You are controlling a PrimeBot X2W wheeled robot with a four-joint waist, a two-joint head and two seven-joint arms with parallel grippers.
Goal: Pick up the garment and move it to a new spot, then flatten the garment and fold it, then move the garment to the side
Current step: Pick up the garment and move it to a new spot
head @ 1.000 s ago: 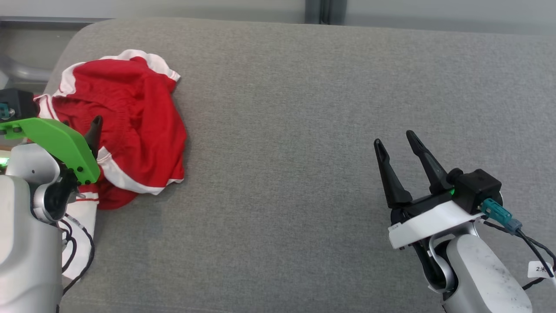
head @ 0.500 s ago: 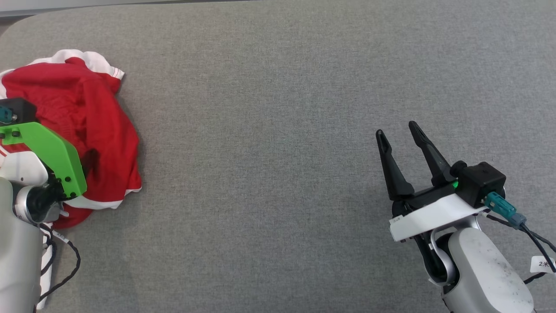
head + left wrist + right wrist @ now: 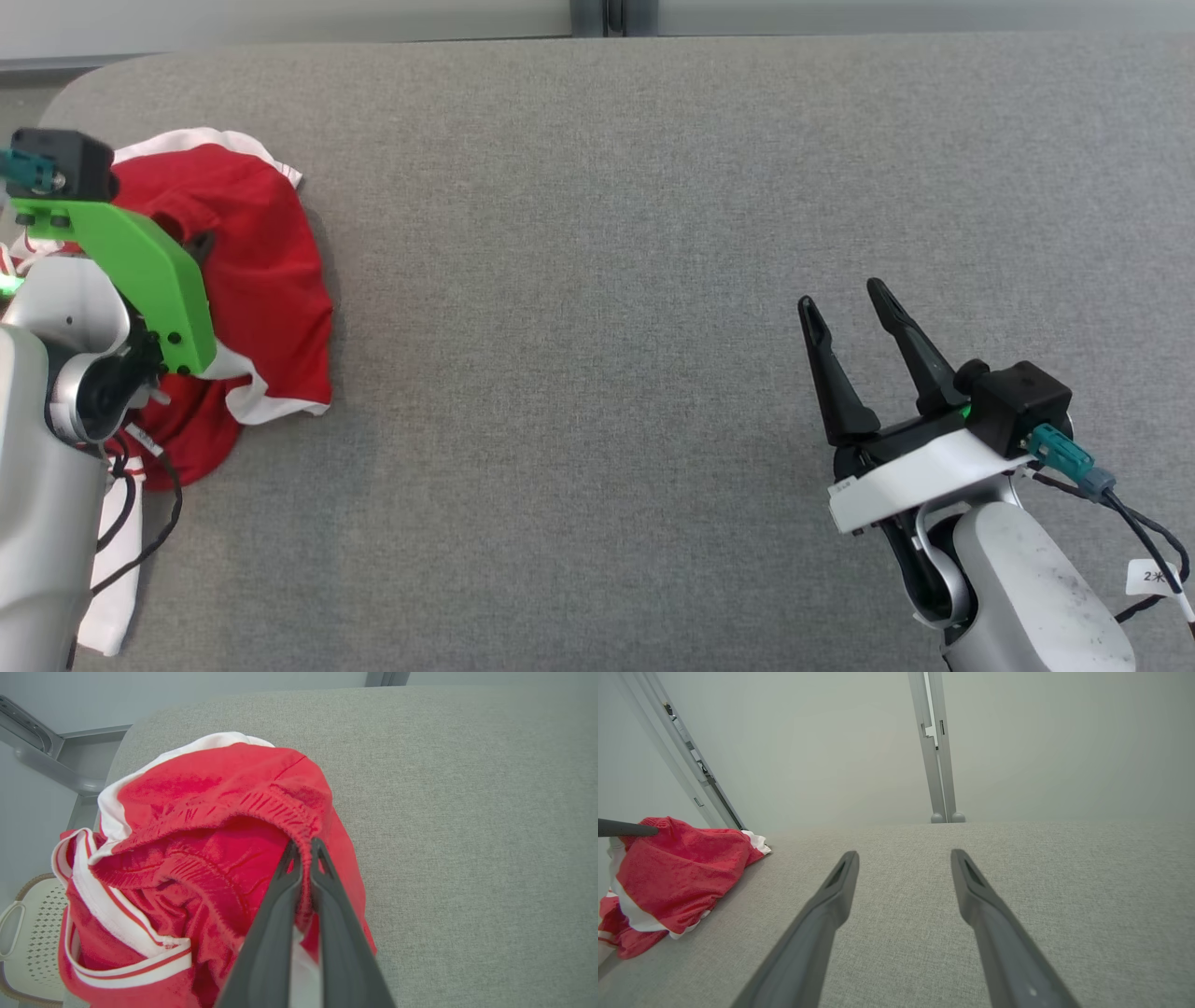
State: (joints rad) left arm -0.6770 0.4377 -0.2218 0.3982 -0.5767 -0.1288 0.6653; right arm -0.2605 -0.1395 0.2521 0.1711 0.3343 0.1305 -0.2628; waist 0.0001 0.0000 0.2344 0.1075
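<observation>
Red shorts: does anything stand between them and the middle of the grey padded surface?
Nothing visible does. The left gripper has its jaws shut on the red shorts, and the grey padded surface is bare up to the open right gripper.

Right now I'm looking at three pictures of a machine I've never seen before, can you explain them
It is a two-armed robot at a grey padded table. The picture showing both arms comes from a camera on its head, looking down. The other two come from cameras on its wrists, each looking forward along its own arm. A crumpled pair of red shorts with white trim sits at the table's left end. The left arm's fingers are shut on the shorts' waistband. The right arm's fingers stand open over bare table, holding nothing.
</observation>
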